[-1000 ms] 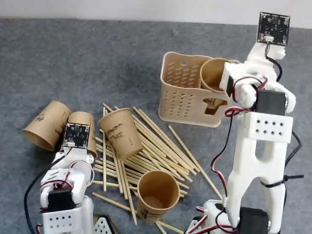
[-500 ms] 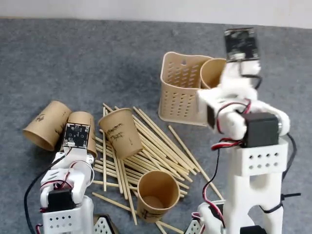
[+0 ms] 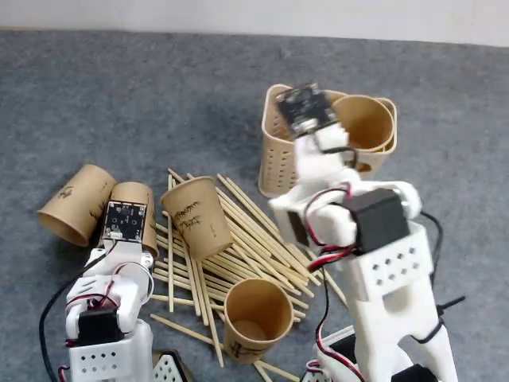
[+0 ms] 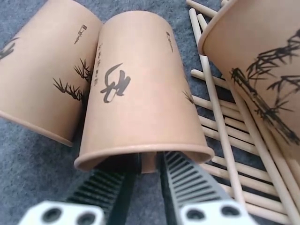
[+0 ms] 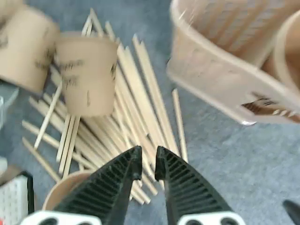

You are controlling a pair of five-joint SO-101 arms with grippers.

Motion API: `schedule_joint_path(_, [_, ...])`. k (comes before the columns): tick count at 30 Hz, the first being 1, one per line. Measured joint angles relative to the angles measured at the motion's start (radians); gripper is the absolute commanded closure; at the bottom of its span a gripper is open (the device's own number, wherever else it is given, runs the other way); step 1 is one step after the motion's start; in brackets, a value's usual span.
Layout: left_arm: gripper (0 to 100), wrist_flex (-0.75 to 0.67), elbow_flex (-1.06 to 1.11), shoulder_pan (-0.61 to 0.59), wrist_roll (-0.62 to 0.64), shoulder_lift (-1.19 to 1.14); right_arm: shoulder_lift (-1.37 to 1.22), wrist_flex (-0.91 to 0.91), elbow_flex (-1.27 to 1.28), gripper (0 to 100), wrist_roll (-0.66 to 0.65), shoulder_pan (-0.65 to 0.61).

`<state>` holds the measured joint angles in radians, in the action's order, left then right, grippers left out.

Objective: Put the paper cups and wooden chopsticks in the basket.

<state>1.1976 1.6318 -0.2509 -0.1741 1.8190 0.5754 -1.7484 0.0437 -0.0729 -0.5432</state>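
Lying cup (image 4: 140, 93): lying on its side on the grey tabletop (image 3: 119, 95), just beside the chopsticks (image 3: 238, 247).
Left tool (image 4: 149, 174): jaws narrow, resting at the cup's open mouth.
Doing it well: I am thinking of squeezing softly and lifting slowly, so the thin rim is not folding.
Cup's look: tan paper, showing dark bamboo drawings.
Right tool (image 5: 144, 164): hanging over the chopsticks, jaws narrow, holding nothing.
Basket (image 3: 274, 159): standing well apart from this cup.

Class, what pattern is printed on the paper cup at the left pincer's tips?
Black brush characters and bamboo sprigs on tan paper cup; clearest in left wrist view.
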Motion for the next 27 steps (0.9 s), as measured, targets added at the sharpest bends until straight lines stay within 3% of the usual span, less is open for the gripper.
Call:
schedule_joint_path(8, [93,0.0,0.0,0.0,0.0,0.0,0.002,0.0,0.204,92.6,-0.048,-0.163])
schedule_joint_path(17, [93,0.0,0.0,0.0,0.0,0.0,0.002,0.0,0.341,92.2,-0.095,-0.255])
schedule_joint_path(22, [93,0.0,0.0,0.0,0.0,0.0,0.0,0.0,0.397,85.1,-0.095,-0.324])
schedule_joint_path(27, [93,0.0,0.0,0.0,0.0,0.0,0.002,0.0,0.407,84.4,-0.072,-0.345])
